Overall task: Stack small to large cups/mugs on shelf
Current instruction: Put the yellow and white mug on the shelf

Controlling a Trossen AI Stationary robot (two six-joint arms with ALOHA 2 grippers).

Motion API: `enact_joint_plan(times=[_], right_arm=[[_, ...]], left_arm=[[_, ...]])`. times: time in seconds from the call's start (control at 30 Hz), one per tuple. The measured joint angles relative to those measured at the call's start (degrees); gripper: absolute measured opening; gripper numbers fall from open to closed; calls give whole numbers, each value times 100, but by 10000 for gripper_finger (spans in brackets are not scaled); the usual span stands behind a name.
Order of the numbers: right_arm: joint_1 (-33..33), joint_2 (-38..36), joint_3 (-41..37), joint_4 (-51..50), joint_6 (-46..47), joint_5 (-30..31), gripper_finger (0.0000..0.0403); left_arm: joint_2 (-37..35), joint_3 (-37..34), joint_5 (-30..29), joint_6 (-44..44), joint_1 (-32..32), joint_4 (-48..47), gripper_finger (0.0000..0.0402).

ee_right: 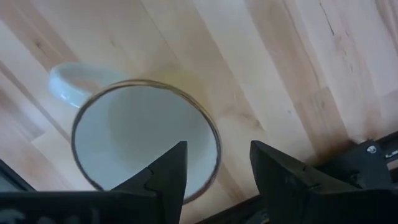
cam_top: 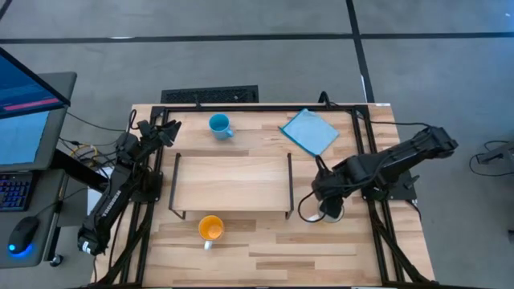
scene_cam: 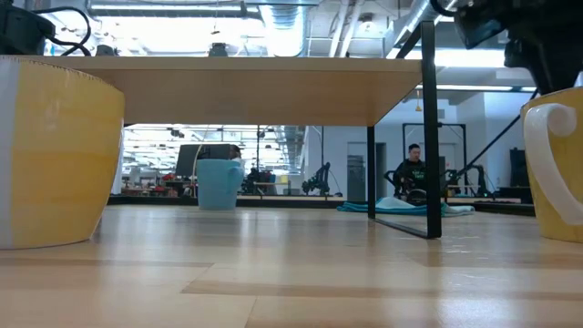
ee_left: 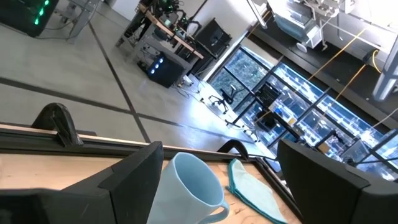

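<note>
The white mug (ee_right: 146,140) stands upright on the table right of the shelf (cam_top: 233,183), and it also shows in the low view (scene_cam: 556,169). My right gripper (ee_right: 217,155) is open just above it, pointing down. One finger is over the mug's hollow and one outside its rim, with no touch showing. The orange mug (cam_top: 210,229) stands in front of the shelf. The blue mug (cam_top: 218,125) stands behind it. My left gripper (cam_top: 167,130) is open and empty at the far left, facing the blue mug (ee_left: 186,186).
A flat blue cloth (cam_top: 309,131) lies at the far right of the table. The shelf's thin black wire legs (scene_cam: 428,146) stand between the mugs. A monitor and keyboard sit off the table's left side. A person sits in the room behind.
</note>
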Motion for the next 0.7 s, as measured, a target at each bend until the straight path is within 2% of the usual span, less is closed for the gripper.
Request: enact_joint_plan(times=[0.53, 0.7], right_arm=[[33, 4, 0, -172, 419, 34, 196], [79, 4, -13, -269, 855, 272, 196]], left_arm=[[0, 0, 31, -31, -2, 3, 308], [0, -2, 44, -47, -2, 4, 308]])
